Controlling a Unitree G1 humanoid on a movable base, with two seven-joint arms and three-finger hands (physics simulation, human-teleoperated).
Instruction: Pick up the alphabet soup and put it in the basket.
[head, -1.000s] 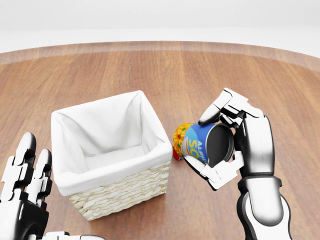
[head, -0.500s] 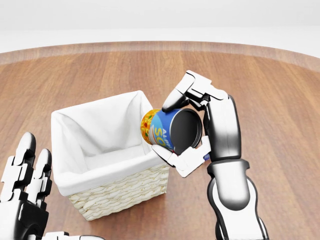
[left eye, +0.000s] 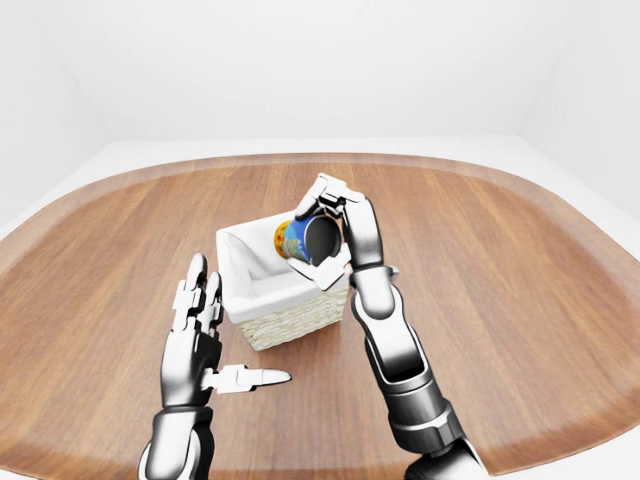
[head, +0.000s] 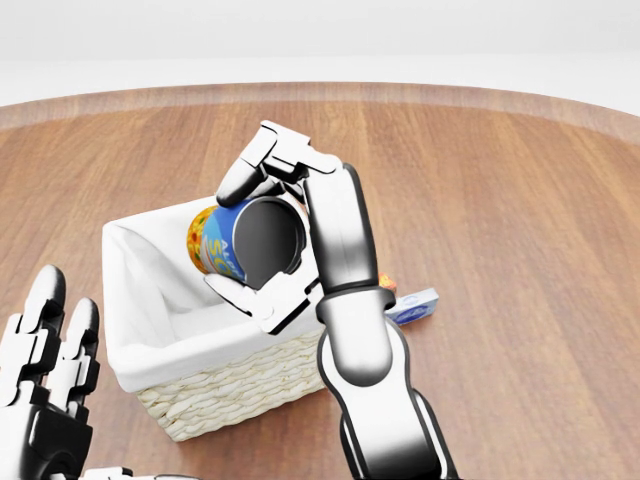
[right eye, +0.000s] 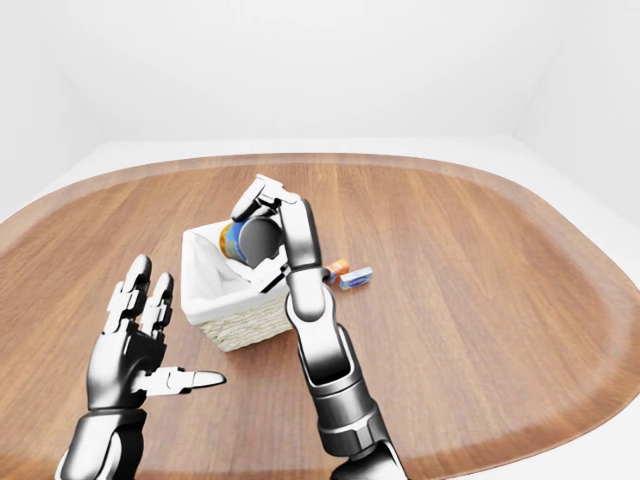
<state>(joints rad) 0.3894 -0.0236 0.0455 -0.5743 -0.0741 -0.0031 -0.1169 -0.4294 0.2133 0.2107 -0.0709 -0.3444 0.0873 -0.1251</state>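
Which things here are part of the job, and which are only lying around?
Job: soup can, held by the right hand over the basket.
Lying around: two small boxes on the table; left hand idle, open.

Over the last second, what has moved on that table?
The right hand, fingers shut on the alphabet soup can, carried it leftward in the head view, from beside the basket to over its opening. Basket and open left hand stayed put.

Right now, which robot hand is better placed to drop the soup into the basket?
The right robot hand: it already grips the alphabet soup can, tilted over the basket opening. The left robot hand is open and empty, beside the basket.
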